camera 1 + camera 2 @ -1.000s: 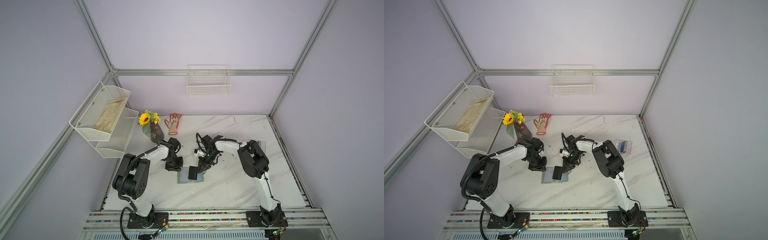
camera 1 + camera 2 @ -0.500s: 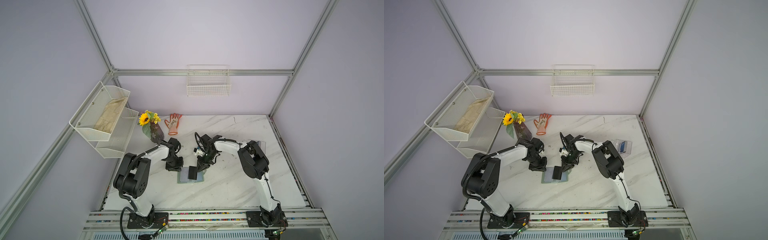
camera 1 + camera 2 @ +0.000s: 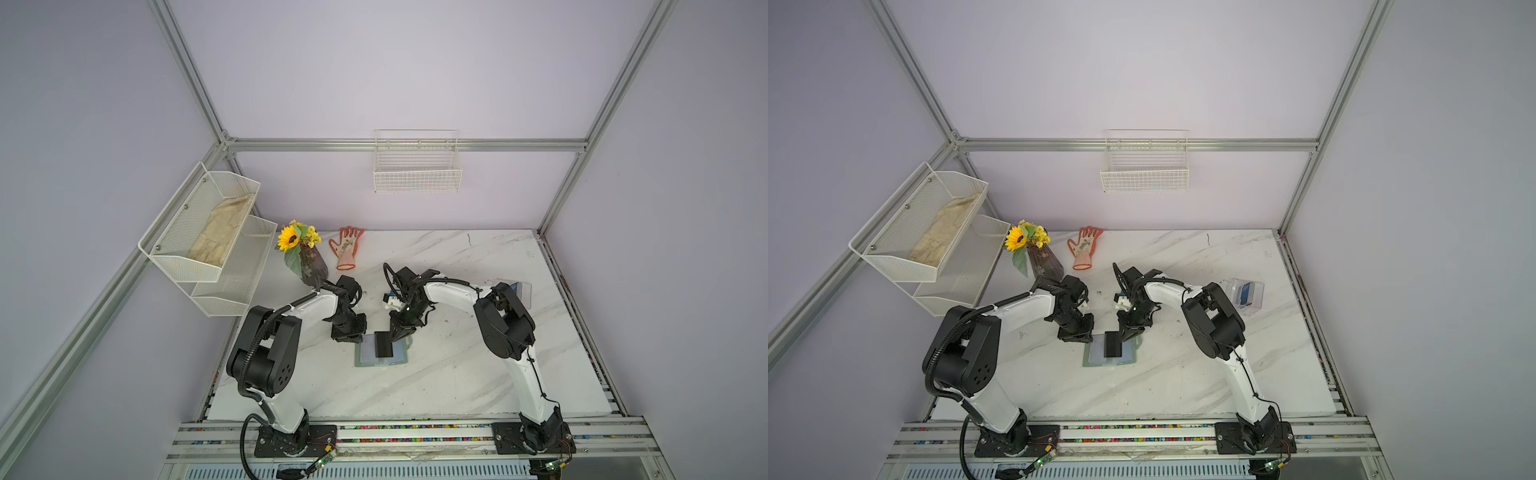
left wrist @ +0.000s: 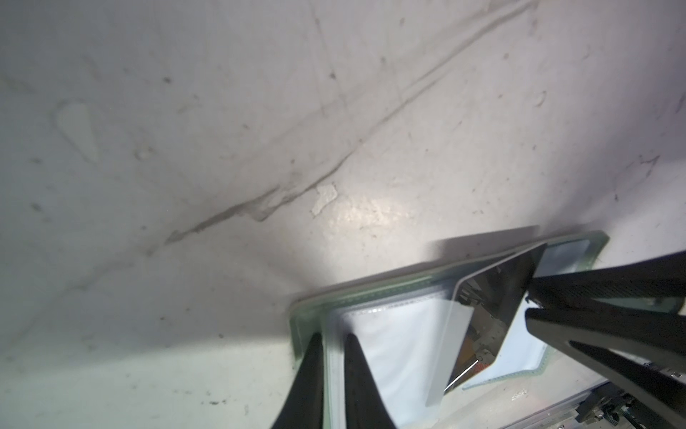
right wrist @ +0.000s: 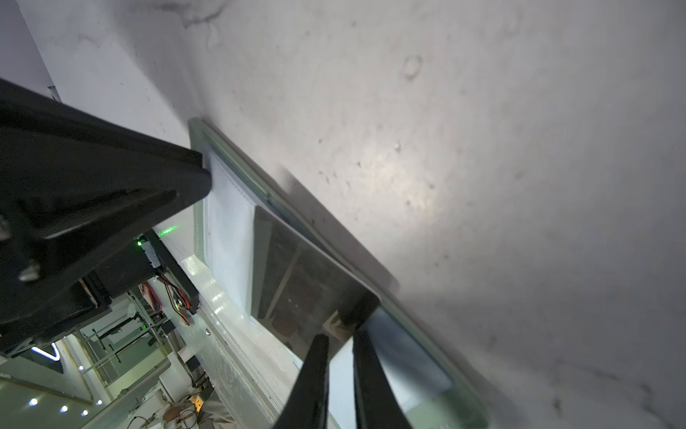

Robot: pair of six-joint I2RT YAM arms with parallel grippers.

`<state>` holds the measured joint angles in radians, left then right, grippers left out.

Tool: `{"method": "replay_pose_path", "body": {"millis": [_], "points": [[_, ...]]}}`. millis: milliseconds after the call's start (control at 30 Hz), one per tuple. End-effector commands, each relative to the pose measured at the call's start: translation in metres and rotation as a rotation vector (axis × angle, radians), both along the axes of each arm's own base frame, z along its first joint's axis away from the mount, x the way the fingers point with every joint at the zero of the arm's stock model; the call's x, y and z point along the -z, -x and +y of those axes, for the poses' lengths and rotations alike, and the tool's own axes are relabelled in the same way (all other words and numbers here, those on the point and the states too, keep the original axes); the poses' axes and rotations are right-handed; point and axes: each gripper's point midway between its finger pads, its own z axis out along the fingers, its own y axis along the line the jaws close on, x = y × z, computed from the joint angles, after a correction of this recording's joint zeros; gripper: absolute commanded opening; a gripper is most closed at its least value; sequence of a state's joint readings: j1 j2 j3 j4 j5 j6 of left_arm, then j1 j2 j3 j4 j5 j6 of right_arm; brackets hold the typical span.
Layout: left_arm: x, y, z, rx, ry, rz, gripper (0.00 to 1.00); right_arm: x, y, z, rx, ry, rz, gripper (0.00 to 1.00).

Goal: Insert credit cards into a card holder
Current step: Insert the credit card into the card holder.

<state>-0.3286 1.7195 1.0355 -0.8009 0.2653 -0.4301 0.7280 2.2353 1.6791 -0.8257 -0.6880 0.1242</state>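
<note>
Left gripper: jaws narrow, pinching the edge of the card holder, which lies open on the marble table. Right gripper: jaws narrow, corner of the black card right at their tips, can't tell if clamped. Card is tilted between the two sets of jaws, and its far edge looks tucked under the clear sleeve.

On the surface, front of centre: card holder, opened flat. Over its middle, one card, tilted, rear right corner between the right fingers. At the holder's left rear corner, the left fingers. Near the right edge, rearward of centre: box, second card inside. Left rear corner: vase, glove just right of it. On the back wall, basket; on the left wall, shelf.
</note>
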Motion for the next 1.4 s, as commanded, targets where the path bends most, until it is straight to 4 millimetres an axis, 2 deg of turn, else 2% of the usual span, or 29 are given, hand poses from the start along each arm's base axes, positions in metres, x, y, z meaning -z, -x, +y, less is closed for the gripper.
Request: {"method": "replay_pose_path", "body": {"millis": [0, 200, 600, 833, 933, 1133, 1367], "points": [[0.006, 0.007, -0.002, 0.012, 0.013, 0.019, 0.13, 0.014, 0.001, -0.005, -0.023, 0.058, -0.017, 0.18], [0.007, 0.007, -0.002, 0.012, 0.014, 0.02, 0.13, 0.017, 0.008, -0.01, -0.041, 0.087, -0.018, 0.18], [0.007, 0.008, -0.003, 0.013, 0.017, 0.024, 0.14, 0.008, 0.01, -0.023, -0.016, 0.126, -0.061, 0.2], [0.009, 0.008, -0.002, 0.013, 0.014, 0.03, 0.13, -0.015, -0.004, -0.021, 0.017, 0.127, -0.141, 0.21], [0.009, 0.009, -0.002, 0.012, 0.013, 0.03, 0.13, -0.024, -0.006, -0.01, 0.024, 0.076, -0.146, 0.21], [0.01, 0.009, -0.002, 0.013, 0.012, 0.036, 0.13, -0.03, 0.011, 0.025, -0.013, -0.04, -0.125, 0.16], [0.013, 0.009, -0.002, 0.012, 0.007, 0.043, 0.13, -0.032, 0.018, 0.036, 0.005, -0.081, -0.123, 0.15]]}}
